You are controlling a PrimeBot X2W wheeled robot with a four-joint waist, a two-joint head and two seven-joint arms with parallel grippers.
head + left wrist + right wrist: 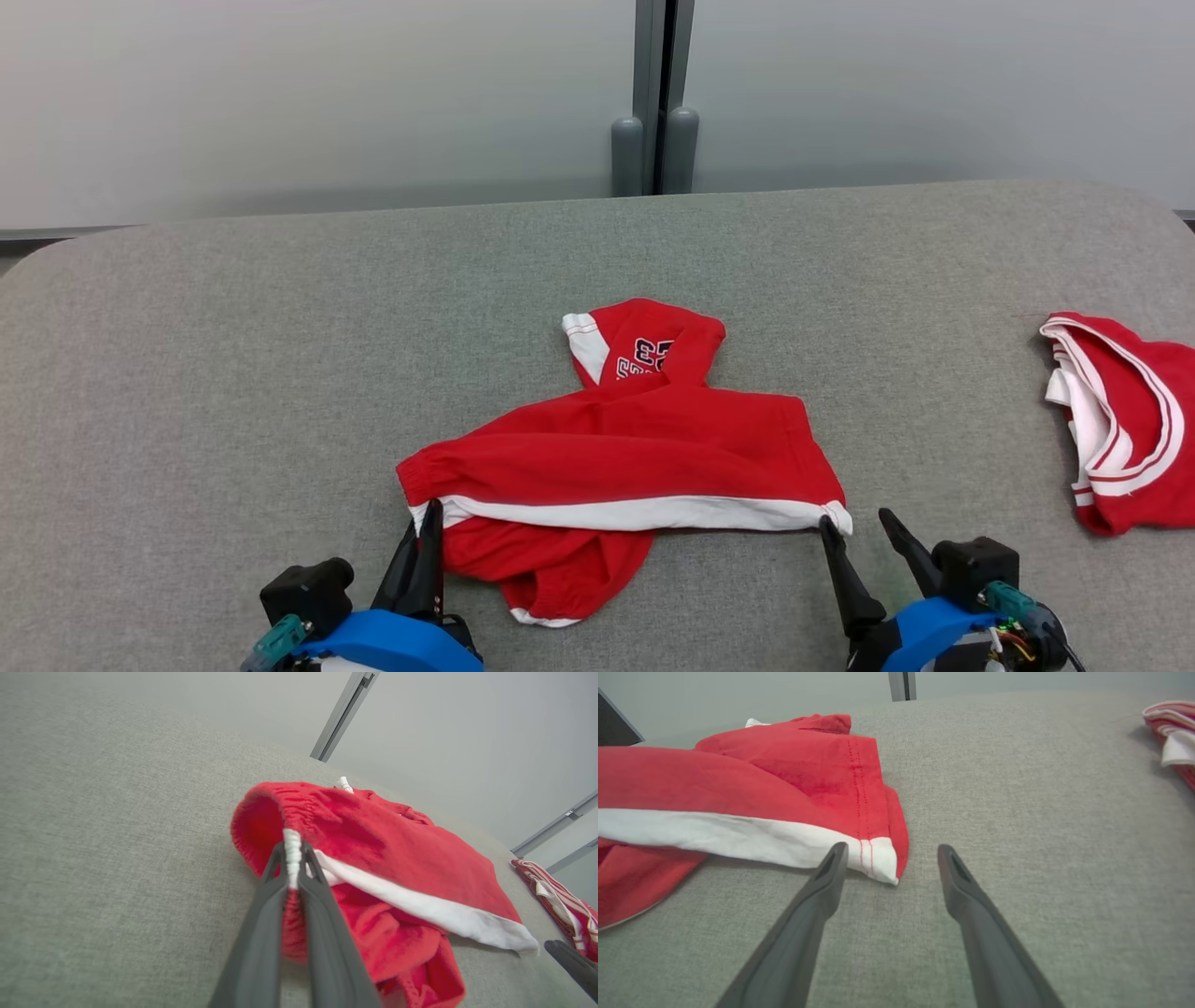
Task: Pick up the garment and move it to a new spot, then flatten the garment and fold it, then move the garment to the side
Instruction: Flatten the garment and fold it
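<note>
garment [635, 448]: red with a white band, lying rumpled at the near middle of the grey table [280, 327], one part tucked underneath.
left gripper [293, 851]: closed tight on the gathered white end of the band at the garment's left corner.
right gripper [892, 851]: spread wide, holding nothing, tips either side of the band's right corner; contact hard to tell.
step in hand: judged to be taking the second corner before the lift. Best done by easing forward until the stitched corner sits deep between the fingers, pinching all layers, then raising both ends level.
other garment [1130, 420]: red and white, well apart at the table's right edge; worth avoiding.
print [646, 355]: dark numerals edged white on the far flap, upside down; perhaps "23", not surely legible.
</note>
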